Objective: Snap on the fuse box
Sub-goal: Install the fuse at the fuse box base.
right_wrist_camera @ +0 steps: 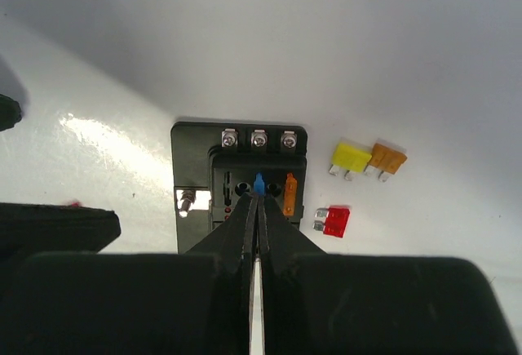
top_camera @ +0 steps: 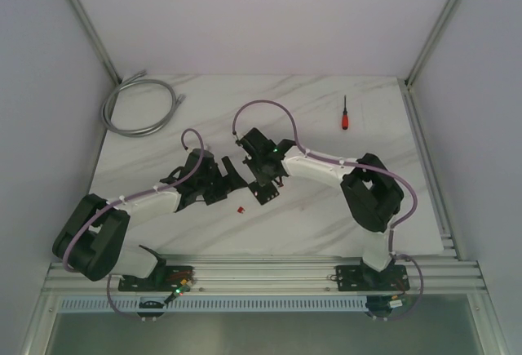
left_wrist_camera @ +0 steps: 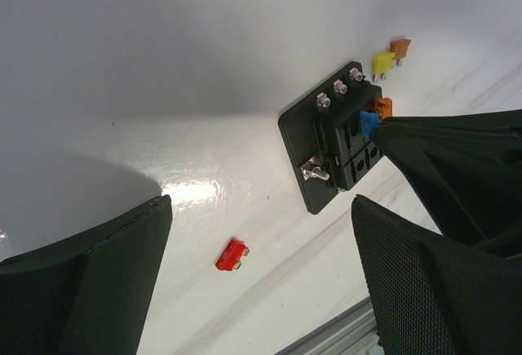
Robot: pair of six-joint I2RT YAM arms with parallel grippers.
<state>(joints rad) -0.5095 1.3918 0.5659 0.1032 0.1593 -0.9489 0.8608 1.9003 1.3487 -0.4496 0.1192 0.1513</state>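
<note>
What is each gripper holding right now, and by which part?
The right gripper pinches a blue fuse by one end, its other end poking out over the fuse box. The left gripper is open, holding nothing.

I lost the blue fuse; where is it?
Right wrist view: the right gripper pinches the blue fuse at the fuse box, left of the seated orange fuse.

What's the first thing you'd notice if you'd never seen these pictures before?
Probably the right gripper, pinched shut on a tiny blue fuse right at the black fuse box in the middle of the table. Just beside the box, a yellow fuse, an orange fuse and a red fuse lie loose. Far off at the table's back right lies a red-handled screwdriver.
</note>
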